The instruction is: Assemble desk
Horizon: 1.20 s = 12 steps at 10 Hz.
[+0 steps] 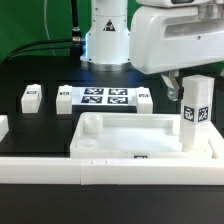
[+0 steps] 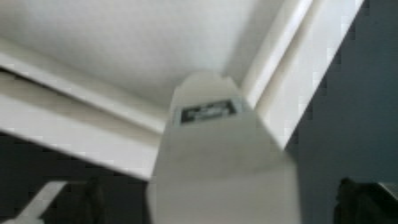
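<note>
Nearest you in the exterior view, the long white border rail runs along the front edge of the table, and it cuts off the lower front wall of the tabletop just behind it. That tabletop lies open side up near the front edge, toward the exterior view's right, with a rim tag too small for you to read. At its front corner on the exterior view's right stands the upright leg, its leg tag facing you. The rim hides its foot, so you cannot tell whether it sits in the corner socket. The gripper hangs at the leg's top under the bulky white arm, which covers most of it. The jaws seem to stand wide to either side of the leg, and you see no finger pressing on it. In the wrist view the upright leg fills the middle, blurred, its leg tag a smear, with the tabletop beyond it. Toward the table's back edge the marker board lies between the second loose leg and the third loose leg. The first loose leg lies further to the exterior view's left. Their tags show black-and-white patterns that you cannot read at this size.
</note>
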Each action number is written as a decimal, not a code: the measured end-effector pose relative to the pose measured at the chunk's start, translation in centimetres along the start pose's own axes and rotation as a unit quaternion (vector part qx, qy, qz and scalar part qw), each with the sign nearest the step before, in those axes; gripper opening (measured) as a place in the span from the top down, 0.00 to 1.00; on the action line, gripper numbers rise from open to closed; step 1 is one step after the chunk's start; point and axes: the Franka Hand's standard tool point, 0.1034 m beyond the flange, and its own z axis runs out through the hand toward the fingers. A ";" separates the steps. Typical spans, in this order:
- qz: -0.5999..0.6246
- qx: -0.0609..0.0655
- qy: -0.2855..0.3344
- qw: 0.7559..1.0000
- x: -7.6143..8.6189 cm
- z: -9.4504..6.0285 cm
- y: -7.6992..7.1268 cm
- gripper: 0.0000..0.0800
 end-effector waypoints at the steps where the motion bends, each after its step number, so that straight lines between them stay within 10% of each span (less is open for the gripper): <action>1: 0.000 0.006 -0.028 1.000 -0.1 0.1 -0.1 0.19; 5: -0.001 0.002 -0.015 1.000 0.3 0.4 0.2 0.21; 7: 0.000 0.002 -0.015 1.000 0.3 0.4 0.2 0.65; 12: 0.052 0.002 -0.014 0.999 0.3 0.5 0.1 0.64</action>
